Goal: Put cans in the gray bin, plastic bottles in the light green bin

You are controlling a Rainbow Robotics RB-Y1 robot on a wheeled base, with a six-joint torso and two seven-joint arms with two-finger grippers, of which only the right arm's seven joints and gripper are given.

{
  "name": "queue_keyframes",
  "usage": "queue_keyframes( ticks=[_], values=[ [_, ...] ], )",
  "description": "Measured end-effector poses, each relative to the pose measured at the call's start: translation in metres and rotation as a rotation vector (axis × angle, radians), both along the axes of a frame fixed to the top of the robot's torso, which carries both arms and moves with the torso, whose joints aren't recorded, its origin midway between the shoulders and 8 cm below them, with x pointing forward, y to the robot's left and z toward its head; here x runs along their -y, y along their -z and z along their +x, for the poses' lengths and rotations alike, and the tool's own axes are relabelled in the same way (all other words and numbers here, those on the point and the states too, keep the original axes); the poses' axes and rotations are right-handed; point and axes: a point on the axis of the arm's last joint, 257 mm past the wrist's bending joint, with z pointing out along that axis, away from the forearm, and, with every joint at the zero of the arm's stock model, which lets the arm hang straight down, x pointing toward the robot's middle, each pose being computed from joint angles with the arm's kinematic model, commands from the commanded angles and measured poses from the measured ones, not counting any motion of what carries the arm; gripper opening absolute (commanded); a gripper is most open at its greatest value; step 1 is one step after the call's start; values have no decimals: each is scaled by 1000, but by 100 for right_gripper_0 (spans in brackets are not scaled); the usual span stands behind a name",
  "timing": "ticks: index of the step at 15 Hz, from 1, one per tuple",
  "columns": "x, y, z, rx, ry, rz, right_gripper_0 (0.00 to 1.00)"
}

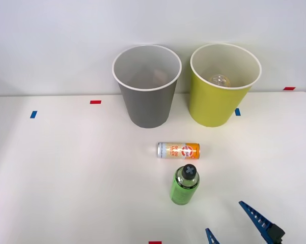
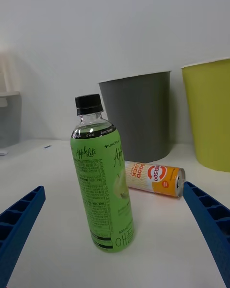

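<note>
Fingers of the right gripper (image 1: pixel 235 222) spread wide, holding nothing, near the upright green bottle (image 1: pixel 184 185). Behind it the can (image 1: pixel 178 150) lies sideways, before the gray bin (image 1: pixel 146 85) and light green bin (image 1: pixel 221 86).

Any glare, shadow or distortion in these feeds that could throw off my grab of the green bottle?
Front view: even light, faint shadows; a bright highlight on the clear bottle inside the light green bin. Right wrist view: the green bottle leans from lens distortion, label sharp, no glare; the can behind is readable; the open right gripper frames it.
</note>
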Motion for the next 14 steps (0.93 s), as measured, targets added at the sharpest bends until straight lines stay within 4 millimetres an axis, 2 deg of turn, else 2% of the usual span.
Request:
queue_keyframes(
  ticks=[2, 8, 14],
  values=[
    [-11, -3, 9, 14, -32, 13, 100],
    [-34, -7, 53, 66, -90, 21, 100],
    [-56, -2, 74, 36, -141, -13, 100]
  ],
)
